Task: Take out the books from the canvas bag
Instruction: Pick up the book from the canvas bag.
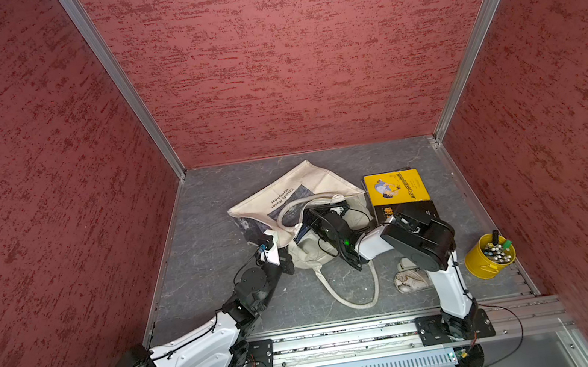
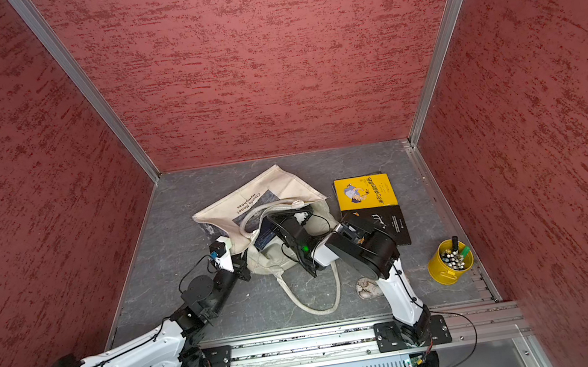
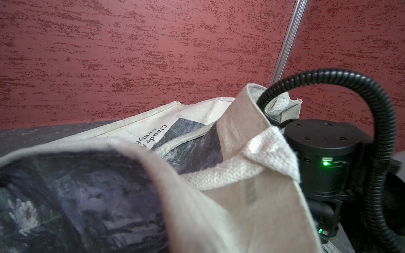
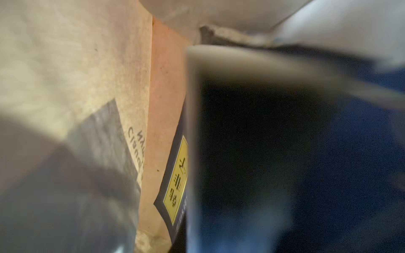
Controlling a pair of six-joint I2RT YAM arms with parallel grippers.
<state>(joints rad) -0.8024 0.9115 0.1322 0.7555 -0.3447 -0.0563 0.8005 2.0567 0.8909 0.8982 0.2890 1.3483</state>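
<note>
Step in hand: pulling the next book, roughly mid-task. The canvas bag point(image 1: 285, 189) lies slumped mid table point(image 1: 212, 252), closed bottom toward the far side and mouth facing near, so its long axis runs far-to-near, skewed a little left at the far end. One handle point(image 1: 357, 303) trails near across the table; the other is draped over the print. The left end effector point(image 1: 271, 237) is at the left corner of the mouth. Its fingers are buried in fabric in every view, but I read it as clamped tight on the rim, propping the mouth open. The right end effector point(image 1: 322, 211) is reached into the mouth from the right, jaws pinched down thin. The right wrist view is blurred but filled by the dark blue book point(image 4: 328, 153) with a yellow label point(image 4: 177, 186), so my read is that it has that book's edge nipped. The book sits just inside the mouth, mostly covered. Its visible strip suggests a long axis roughly along the bag's, but I can't confirm that. Already out, right of the bag and lying flat: the yellow book point(image 1: 395, 187), and the black book point(image 1: 420, 209) just near of it, partly under the right arm. Next move calls for a straight draw toward near-right along the bag axis, with the left hold kept so the rim doesn't drag along. It also needs to stay clear of the draped handle before setting down by the other two. Can't tell whether more books sit behind this one.
</note>
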